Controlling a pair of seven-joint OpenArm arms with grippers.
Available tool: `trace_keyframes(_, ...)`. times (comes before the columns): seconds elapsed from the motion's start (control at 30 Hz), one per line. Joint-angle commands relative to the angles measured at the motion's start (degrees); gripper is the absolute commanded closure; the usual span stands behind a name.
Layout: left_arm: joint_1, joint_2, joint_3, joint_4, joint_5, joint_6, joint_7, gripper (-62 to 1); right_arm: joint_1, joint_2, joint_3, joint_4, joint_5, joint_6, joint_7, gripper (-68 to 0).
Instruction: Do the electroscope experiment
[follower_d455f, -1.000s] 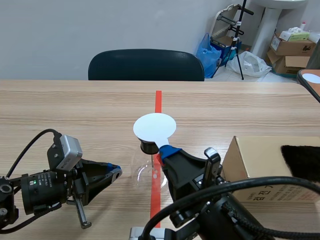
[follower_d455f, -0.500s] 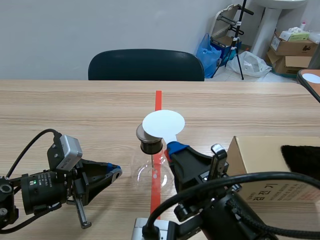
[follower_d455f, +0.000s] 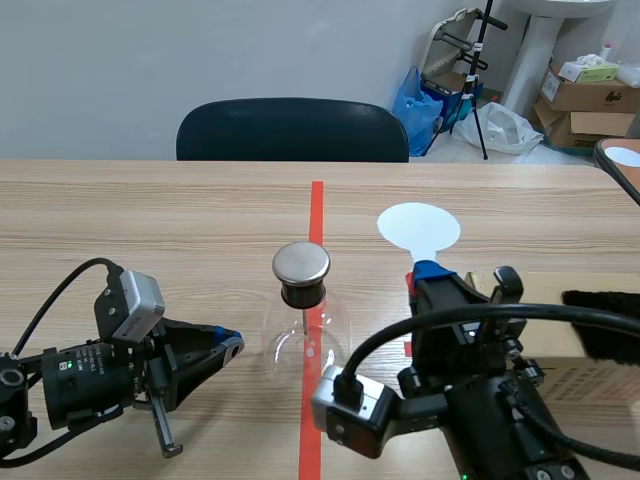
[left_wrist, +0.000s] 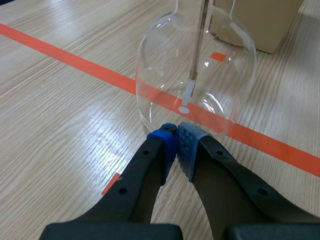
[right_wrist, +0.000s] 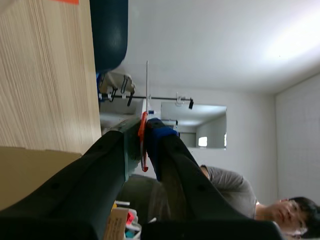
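The electroscope, a clear glass flask (follower_d455f: 305, 345) with a black neck and a round metal cap (follower_d455f: 301, 263), stands on the red tape line. In the left wrist view the flask (left_wrist: 196, 65) with its thin inner rod sits just ahead of my left gripper (left_wrist: 176, 131), which is shut on nothing. My left gripper (follower_d455f: 232, 345) lies low on the table to the flask's left. My right gripper (follower_d455f: 428, 272) is raised to the flask's right, shut on the handle of a white round paddle (follower_d455f: 419, 227). The paddle (right_wrist: 146, 107) shows edge-on between the right fingers.
A cardboard box (follower_d455f: 560, 375) with a black furry cloth (follower_d455f: 603, 322) on it sits at the right. A dark chair (follower_d455f: 292, 130) stands behind the table's far edge. Boxes and bags lie on the floor beyond.
My right gripper has carried the white paddle from over the electroscope's cap off to the right, uncovering the cap. The left arm has not moved.
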Motion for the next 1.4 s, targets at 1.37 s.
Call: trace_keyframes(1.37,-0.2,0.3,0.0,1.2,-0.8,-0.1,-0.8,-3.0,0.5,0.3,0.1,0.8,-0.2,-0.8,16.3,-1.1)
